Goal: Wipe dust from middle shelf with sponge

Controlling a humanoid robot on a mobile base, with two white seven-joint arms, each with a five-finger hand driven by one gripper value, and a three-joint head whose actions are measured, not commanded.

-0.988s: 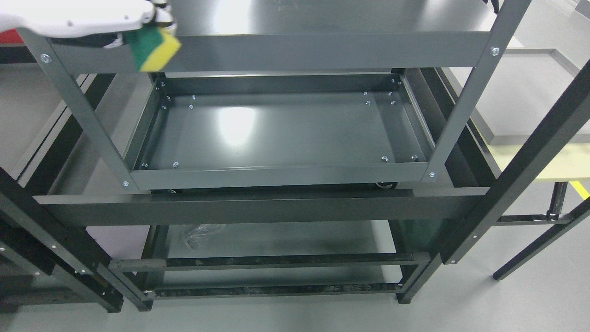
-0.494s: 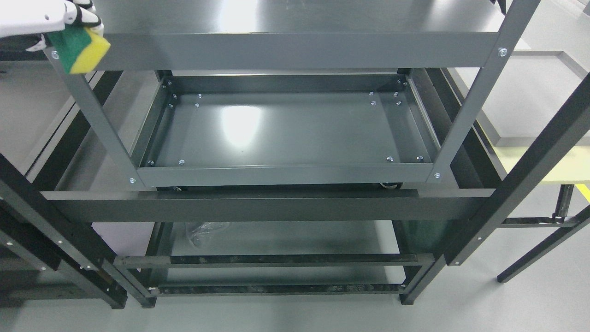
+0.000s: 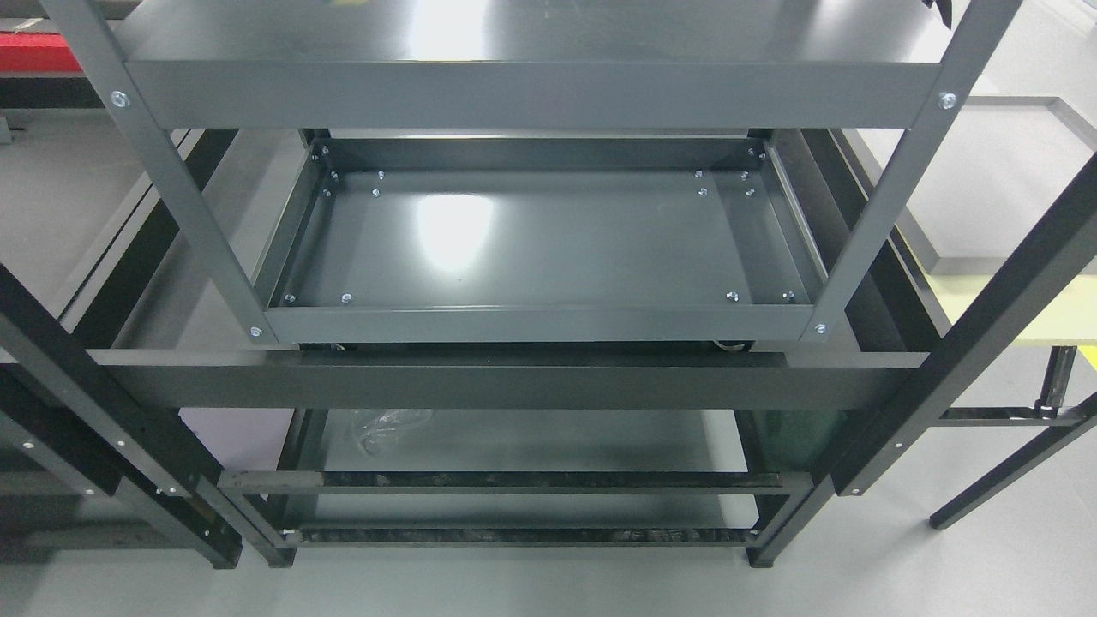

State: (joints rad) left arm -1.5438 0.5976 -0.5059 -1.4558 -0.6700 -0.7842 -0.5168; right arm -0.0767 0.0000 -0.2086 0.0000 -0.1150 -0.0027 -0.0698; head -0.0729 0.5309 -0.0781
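Note:
A grey metal shelf cart fills the head view. Its upper shelf (image 3: 531,94) runs across the top of the picture, with a bare glossy surface. Below it lies a lower tray shelf (image 3: 548,248) with a raised rim and bolts in the corners, with nothing on it. No sponge shows. Neither hand is in view.
A black rack beam (image 3: 514,381) crosses in front of the cart, with black posts at the left (image 3: 77,386) and right (image 3: 986,343). Crumpled clear plastic (image 3: 386,424) lies on a low shelf. A pale yellow table edge (image 3: 1011,308) stands at the right.
The left hand holding the green and yellow sponge moved left along the upper shelf's front edge and left the picture. The whole view has also shifted a little.

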